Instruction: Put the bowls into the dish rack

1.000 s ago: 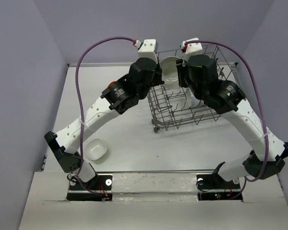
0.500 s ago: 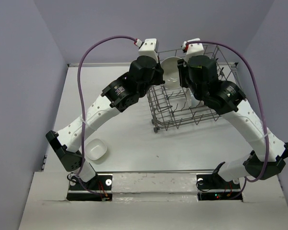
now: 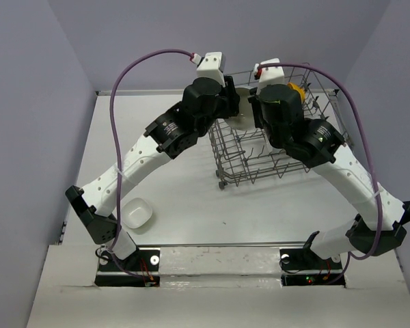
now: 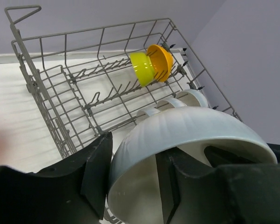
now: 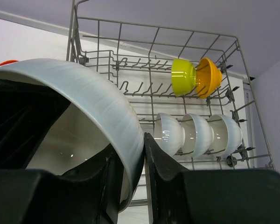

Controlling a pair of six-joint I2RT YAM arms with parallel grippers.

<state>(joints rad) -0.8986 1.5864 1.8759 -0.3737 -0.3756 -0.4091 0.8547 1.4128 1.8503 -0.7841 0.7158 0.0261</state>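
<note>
hovering bowl, top view: a glossy white bowl point(image 3: 240, 113) hangs at upper centre of the frame, between the two wrists and above the left end of the large grey wire dish rack point(image 3: 222, 156).
grippers, top view: the left gripper point(image 3: 229, 104) and right gripper point(image 3: 255, 109) meet at that bowl from either side; their jaws are hidden under the wrists here, so i cannot tell their grip from above.
other bowls, top view: a second small white bowl point(image 3: 137, 212) sits alone on the pale table point(image 3: 191, 198) at lower left, well apart from the rack; an orange-yellow bowl point(image 3: 298, 89) shows at the rack's upper right.
left gripper point(image 4: 133, 182), left wrist view: open around the held bowl's wall in the lower half of the frame, one finger point(image 4: 99, 172) outside, the other inside.
rack, left wrist view: a lime green bowl point(image 4: 142, 69) stands on edge against the orange-yellow one at upper centre; three white bowls point(image 4: 173, 101) line up on edge just past the held bowl's rim.
right gripper point(image 5: 133, 179), right wrist view: clamped on the bowl's rim at lower centre, a finger on each face of the wall.
step: it reads as a hand-over above the rack, only the right gripper holding the bowl.
next move: the left gripper should draw clear before the other moves, or the bowl gets wrenched; then tip it on edge and lower it between upright prongs point(image 5: 130, 86) beside the white row.
</note>
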